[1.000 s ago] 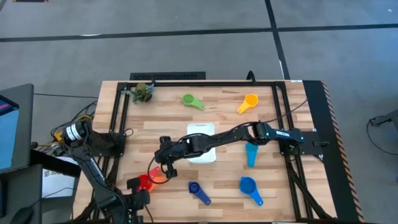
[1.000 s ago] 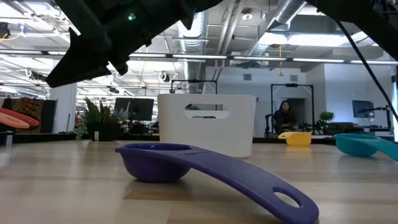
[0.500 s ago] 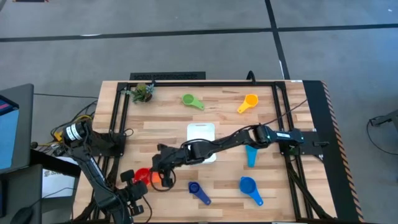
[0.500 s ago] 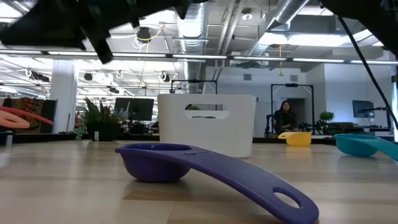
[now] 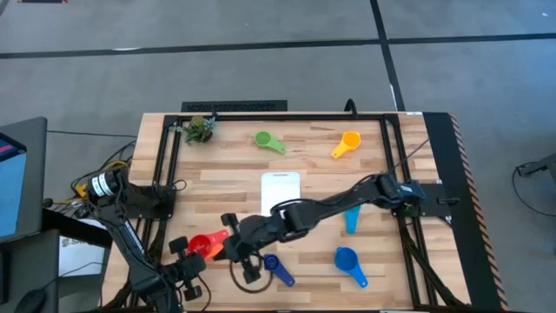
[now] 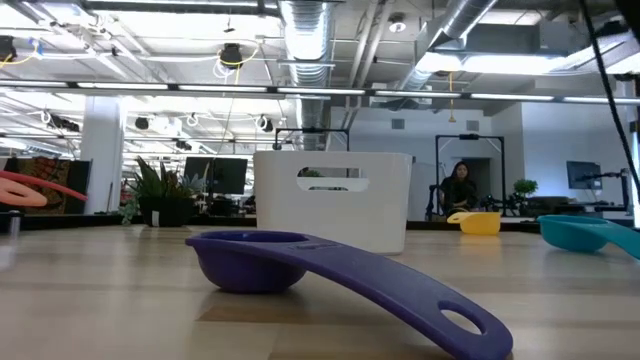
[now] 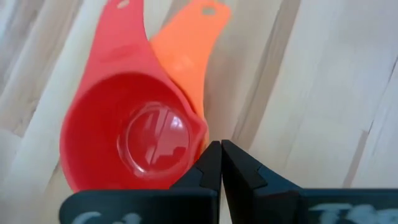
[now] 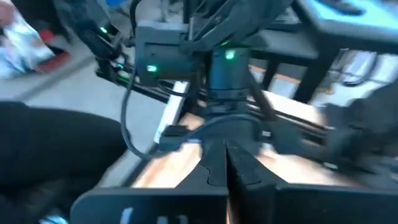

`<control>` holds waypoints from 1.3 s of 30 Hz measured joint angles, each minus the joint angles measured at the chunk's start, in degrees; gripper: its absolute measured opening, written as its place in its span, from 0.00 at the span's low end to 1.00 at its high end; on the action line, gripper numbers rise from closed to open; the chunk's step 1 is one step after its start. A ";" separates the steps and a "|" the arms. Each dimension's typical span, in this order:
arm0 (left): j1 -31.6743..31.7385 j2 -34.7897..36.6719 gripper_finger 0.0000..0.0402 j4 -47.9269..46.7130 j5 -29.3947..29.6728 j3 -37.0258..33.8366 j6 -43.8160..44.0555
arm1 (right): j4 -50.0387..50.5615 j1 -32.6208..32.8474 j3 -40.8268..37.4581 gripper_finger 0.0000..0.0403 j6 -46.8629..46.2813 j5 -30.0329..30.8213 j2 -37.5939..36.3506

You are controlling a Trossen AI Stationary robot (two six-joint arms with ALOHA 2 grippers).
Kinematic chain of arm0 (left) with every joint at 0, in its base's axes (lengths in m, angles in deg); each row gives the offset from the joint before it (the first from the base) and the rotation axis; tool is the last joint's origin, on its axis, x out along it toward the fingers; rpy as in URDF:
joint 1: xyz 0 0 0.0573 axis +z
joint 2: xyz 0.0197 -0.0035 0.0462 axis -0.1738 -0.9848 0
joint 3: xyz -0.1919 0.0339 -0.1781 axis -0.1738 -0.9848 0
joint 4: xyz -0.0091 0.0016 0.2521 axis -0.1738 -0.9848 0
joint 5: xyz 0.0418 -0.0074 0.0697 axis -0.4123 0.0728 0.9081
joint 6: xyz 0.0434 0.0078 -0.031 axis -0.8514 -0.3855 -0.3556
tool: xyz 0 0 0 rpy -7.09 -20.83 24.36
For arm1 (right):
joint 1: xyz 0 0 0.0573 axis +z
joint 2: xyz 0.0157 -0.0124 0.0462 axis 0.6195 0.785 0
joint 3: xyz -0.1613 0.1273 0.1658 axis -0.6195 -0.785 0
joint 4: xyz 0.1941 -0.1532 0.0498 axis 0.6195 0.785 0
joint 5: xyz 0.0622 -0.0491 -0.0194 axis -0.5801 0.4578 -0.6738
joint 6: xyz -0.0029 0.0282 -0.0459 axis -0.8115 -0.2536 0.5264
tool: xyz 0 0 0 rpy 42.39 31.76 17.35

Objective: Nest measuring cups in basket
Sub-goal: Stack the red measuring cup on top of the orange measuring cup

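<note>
A red measuring cup (image 5: 201, 244) sits nested in an orange one (image 5: 218, 235) near the table's near left. My left gripper (image 5: 189, 250) is shut, its tips (image 7: 221, 149) right at the red cup's rim. My right gripper (image 5: 250, 271), also shut, hovers close to the red and orange cups; nothing shows between its fingers (image 8: 224, 152). The blue (image 5: 349, 263), teal (image 5: 351, 219), green (image 5: 268, 141) and yellow-orange (image 5: 346, 143) cups lie singly on the wood. The white basket (image 5: 280, 184) stands mid-table, partly under the right arm. My left gripper's shut fingertips stand against the red cup's rim (image 7: 200, 134), on the side away from the handles. Whether they touch it, I cannot tell. Both nested cups rest on the table.
A small green leafy clump (image 5: 201, 130) lies at the far left corner. A black frame (image 5: 278, 116) runs round the tabletop. In the low view the dark blue cup (image 6: 300, 262) lies in front of the basket (image 6: 333, 200), with a person (image 6: 460, 188) far behind.
My right arm has swung from beside the red and orange cups toward the table's near edge, still near those cups, and has left the low view. My left gripper has moved a little toward the far edge. The red and orange cups have shifted slightly.
</note>
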 joint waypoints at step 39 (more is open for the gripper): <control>1.62 -0.02 0.00 1.14 0.43 -0.04 -2.62 | -27.45 -8.92 -30.89 0.01 -11.08 7.62 -0.44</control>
